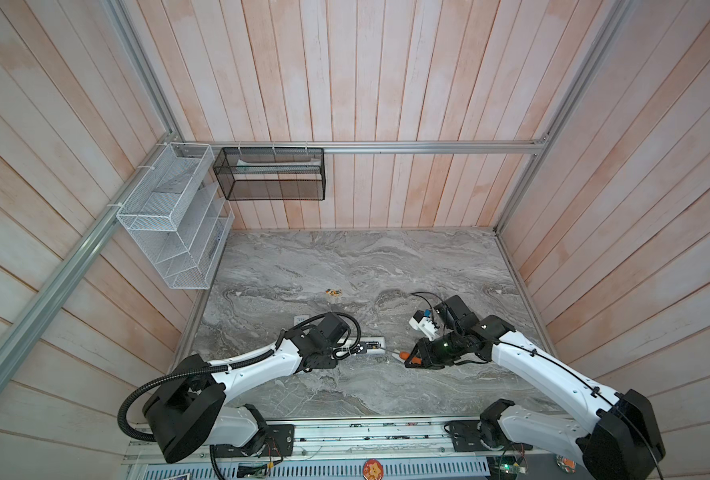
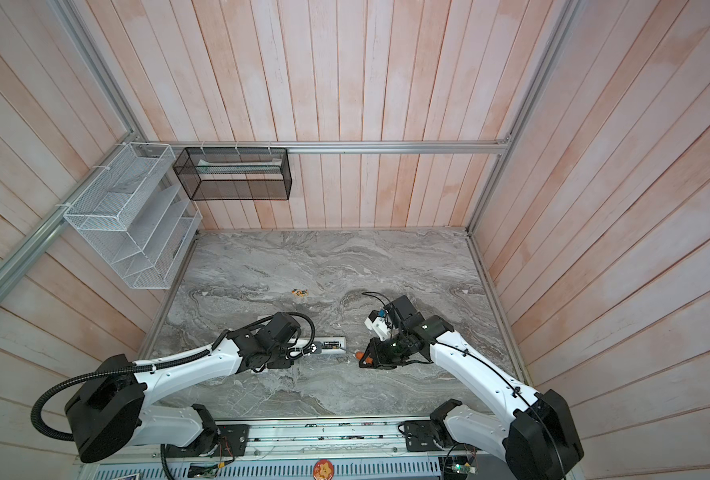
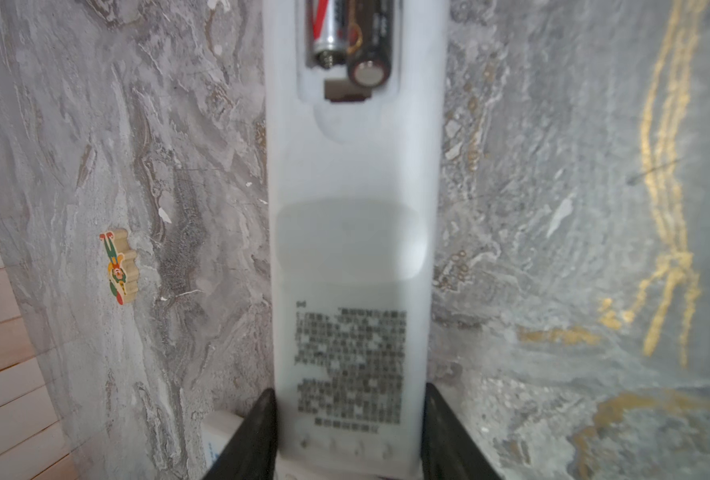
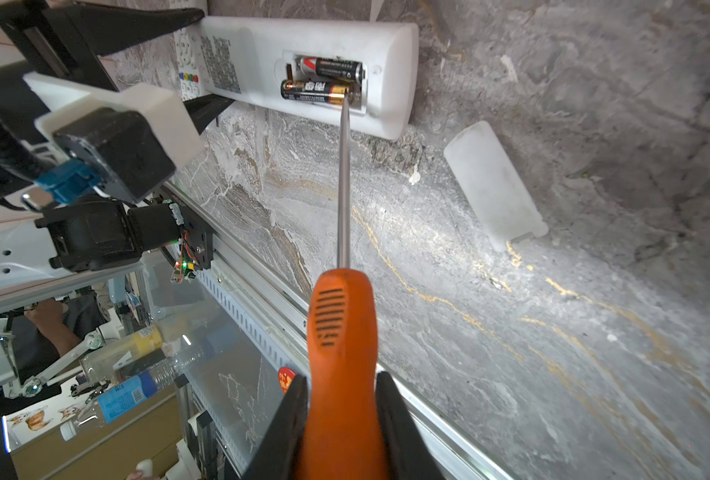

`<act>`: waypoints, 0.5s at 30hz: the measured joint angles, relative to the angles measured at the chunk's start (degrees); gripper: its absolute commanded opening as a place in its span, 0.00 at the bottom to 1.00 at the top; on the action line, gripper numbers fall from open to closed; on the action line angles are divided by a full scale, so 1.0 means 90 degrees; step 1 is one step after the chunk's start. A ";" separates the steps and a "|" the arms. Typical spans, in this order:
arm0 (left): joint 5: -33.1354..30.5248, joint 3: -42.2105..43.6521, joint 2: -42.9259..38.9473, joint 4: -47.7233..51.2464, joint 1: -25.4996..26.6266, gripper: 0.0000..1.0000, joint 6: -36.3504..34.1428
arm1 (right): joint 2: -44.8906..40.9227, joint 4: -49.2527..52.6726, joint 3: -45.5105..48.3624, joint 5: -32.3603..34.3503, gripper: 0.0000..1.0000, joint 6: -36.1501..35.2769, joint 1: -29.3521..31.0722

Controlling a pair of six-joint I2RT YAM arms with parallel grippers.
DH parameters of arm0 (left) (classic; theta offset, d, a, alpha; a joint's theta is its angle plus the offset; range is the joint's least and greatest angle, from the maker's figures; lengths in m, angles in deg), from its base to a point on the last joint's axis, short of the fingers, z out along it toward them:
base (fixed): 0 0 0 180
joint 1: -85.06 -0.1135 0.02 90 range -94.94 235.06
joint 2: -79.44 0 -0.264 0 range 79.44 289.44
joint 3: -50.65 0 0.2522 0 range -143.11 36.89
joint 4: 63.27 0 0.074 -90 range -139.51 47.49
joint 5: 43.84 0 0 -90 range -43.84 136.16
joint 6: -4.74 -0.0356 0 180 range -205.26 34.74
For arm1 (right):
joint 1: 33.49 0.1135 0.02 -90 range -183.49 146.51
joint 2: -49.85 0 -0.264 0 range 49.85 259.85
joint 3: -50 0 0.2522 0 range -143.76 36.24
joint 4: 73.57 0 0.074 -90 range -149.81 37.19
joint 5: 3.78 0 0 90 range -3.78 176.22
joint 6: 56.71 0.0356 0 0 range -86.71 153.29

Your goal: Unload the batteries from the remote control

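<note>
The white remote control [image 1: 373, 344] [image 2: 333, 343] lies back-up on the marble table with its battery bay uncovered. My left gripper [image 3: 349, 401] is shut on the remote's [image 3: 353, 208] printed end, one finger on each long side. Two batteries [image 4: 324, 79] lie side by side in the bay, a red-and-silver one [image 3: 326, 33] and a black-and-gold one [image 3: 372, 45]. My right gripper [image 4: 341, 388] is shut on the orange screwdriver handle [image 4: 341, 328]. The shaft's tip touches the gold end of the black-and-gold cell [image 4: 314, 91]. In both top views the right gripper [image 1: 411, 360] [image 2: 366, 360] sits just right of the remote.
The detached battery cover [image 4: 492, 191] lies on the table near the remote. A small painted wooden figure [image 1: 334, 293] [image 3: 122, 266] sits further back. A white wire rack [image 1: 170, 216] and a black mesh basket [image 1: 270, 174] hang at the back left. A metal rail [image 4: 262, 316] edges the table's front.
</note>
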 measured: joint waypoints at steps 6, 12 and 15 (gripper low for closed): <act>-0.0325 0.0056 -0.0005 -0.0170 0.0308 0.02 0.0119 | 0.0100 -0.0185 0.0172 -0.0007 0.00 0.0204 -0.0117; -0.1037 0.0015 0.0170 -0.0155 0.0957 0.02 0.0741 | 0.0199 -0.0289 0.0185 -0.0291 0.00 0.0534 -0.0131; -0.1039 -0.0170 0.0466 -0.0036 0.1083 0.02 0.1141 | 0.0267 -0.0469 0.0238 -0.0486 0.00 0.0738 -0.0129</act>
